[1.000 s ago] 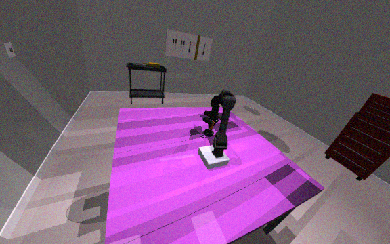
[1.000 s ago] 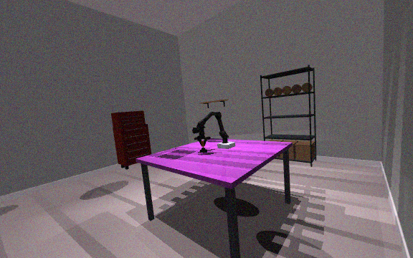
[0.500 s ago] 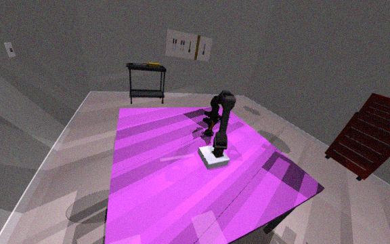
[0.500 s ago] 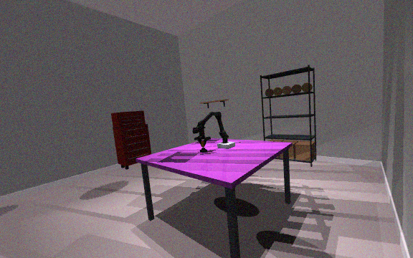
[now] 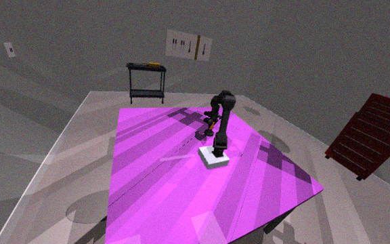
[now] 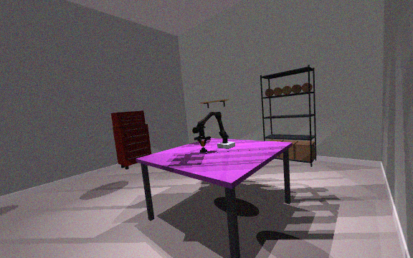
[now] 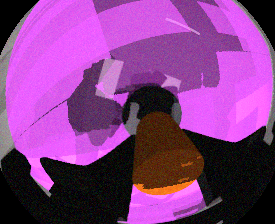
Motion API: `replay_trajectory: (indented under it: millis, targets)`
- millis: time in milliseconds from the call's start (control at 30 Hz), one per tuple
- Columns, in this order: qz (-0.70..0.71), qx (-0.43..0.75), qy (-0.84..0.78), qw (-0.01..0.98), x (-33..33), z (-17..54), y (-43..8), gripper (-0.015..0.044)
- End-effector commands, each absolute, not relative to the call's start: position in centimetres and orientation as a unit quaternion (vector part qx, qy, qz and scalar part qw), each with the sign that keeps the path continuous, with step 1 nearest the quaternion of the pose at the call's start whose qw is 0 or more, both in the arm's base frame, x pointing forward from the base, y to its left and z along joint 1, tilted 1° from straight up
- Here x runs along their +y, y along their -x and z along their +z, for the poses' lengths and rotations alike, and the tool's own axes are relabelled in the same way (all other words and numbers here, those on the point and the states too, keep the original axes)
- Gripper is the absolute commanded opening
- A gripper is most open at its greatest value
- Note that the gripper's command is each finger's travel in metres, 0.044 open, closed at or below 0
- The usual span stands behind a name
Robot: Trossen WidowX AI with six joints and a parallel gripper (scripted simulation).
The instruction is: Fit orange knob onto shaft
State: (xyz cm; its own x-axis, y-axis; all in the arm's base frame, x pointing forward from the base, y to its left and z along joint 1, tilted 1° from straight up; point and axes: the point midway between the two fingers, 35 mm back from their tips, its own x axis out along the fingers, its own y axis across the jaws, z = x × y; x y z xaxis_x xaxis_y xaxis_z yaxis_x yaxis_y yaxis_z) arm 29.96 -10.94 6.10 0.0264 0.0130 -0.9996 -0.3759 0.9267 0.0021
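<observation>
An orange knob (image 5: pixel 211 125) (image 6: pixel 203 142) (image 7: pixel 163 157), shaded to brown, contrasts with a black robot arm (image 5: pixel 225 118) (image 6: pixel 221 127) and its white base (image 5: pixel 212 165) (image 6: pixel 226 145). The table (image 5: pixel 168 203) (image 6: pixel 224 165) (image 7: pixel 48 65) is vivid magenta, streaked with darker purple bands, on dark legs (image 6: pixel 148 191). A deep red cabinet (image 5: pixel 367 139) (image 6: pixel 131 137) carries pale horizontal lines; grey walls (image 5: pixel 283 44) (image 6: pixel 67 89) meet a pinkish-grey floor (image 5: pixel 80 152) (image 6: pixel 95 215) patterned with dark shadows.
</observation>
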Motion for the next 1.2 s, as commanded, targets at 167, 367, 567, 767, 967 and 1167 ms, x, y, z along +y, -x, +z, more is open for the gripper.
replay_trajectory:
  millis: [167, 367, 567, 767, 967, 1167]
  targets:
    - [0.168, 0.675, 0.166, 0.698, -11.04, 6.08, -30.06, 0.0000]
    - [0.168, 0.675, 0.166, 0.698, -11.01, 5.84, -30.05, 0.0000]
    - [0.168, 0.675, 0.166, 0.698, -11.00, 5.83, -30.03, 0.0000]
    - [0.168, 0.675, 0.166, 0.698, -10.98, 5.77, -30.00, 0.0000]
    - [0.168, 0.675, 0.166, 0.698, -10.96, 6.22, -29.93, 0.0000]
    - [0.210, 0.664, 0.210, 0.687, -11.00, 6.35, -30.02, 0.0000]
